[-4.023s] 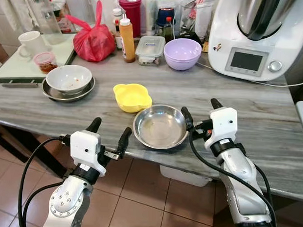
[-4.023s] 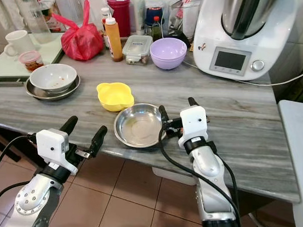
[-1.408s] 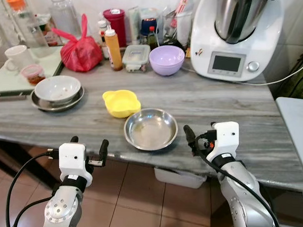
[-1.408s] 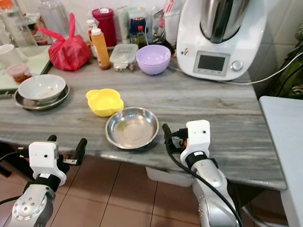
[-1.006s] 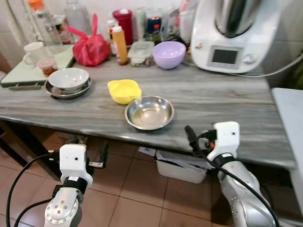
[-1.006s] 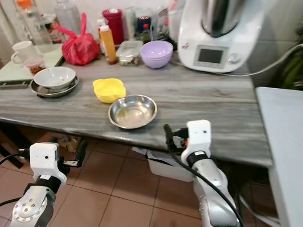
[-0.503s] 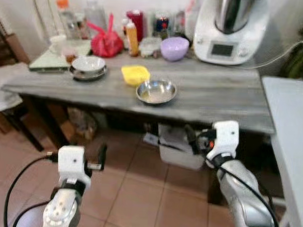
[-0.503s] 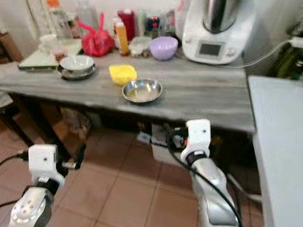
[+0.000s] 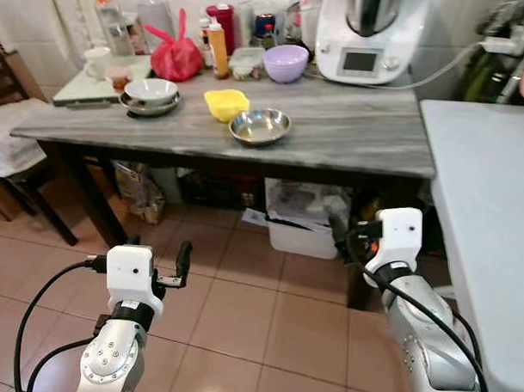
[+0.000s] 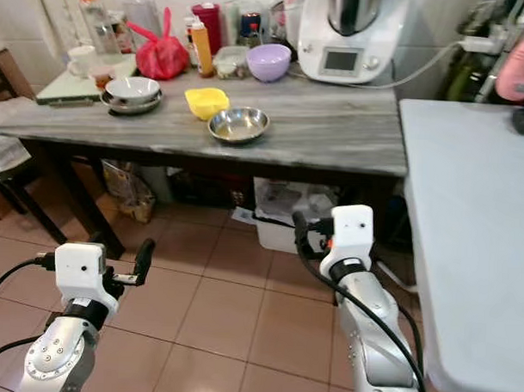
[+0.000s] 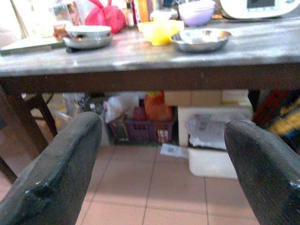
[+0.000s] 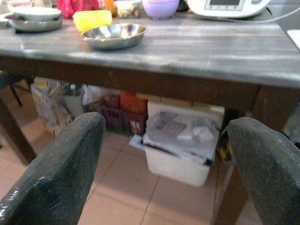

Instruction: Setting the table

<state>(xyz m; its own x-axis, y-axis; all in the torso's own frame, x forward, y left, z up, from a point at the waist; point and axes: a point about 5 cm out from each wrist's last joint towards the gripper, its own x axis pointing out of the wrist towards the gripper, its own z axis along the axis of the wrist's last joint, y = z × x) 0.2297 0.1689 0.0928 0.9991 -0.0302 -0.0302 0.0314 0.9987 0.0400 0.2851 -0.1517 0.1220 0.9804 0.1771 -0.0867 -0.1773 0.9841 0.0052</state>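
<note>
Presently both arms sit just above table height over the tiled floor (image 9: pixel 240 324), well short of the grey tabletop (image 9: pixel 350 135) that carries the dishes. The left end effector (image 11: pixel 159 154) has its two black fingers spread wide with nothing between them; the right end effector (image 12: pixel 164 154) stands likewise wide open and empty.

The item most likely in hand for the task is the steel bowl (image 9: pixel 260 125), which stands upright near the front edge of the tabletop. Just beside it, toward the back, sits the yellow bowl (image 9: pixel 226 103). Further to the robot's left, a white bowl (image 9: pixel 150 91) rests in a metal plate (image 9: pixel 150 105). A purple bowl (image 9: pixel 286 63), a red bag (image 9: pixel 177 57), an orange bottle (image 9: pixel 219 48) and a white kitchen machine (image 9: pixel 367 36) line the rear of the surface.

Assessment of handling: the steel bowl appears thin-walled, rigid and light, so it should lift without strain. Its polished surface is judged slippery, and it may skate along the tabletop if pushed rather than pinched. The sensible hold is on the rim, one finger inside and one outside the wall, on the side nearest the robot. The bowl looks empty, though the interior is too small to inspect closely. It should not break if it slips, but the white bowl, which looks ceramic, would be at risk if struck.
</note>
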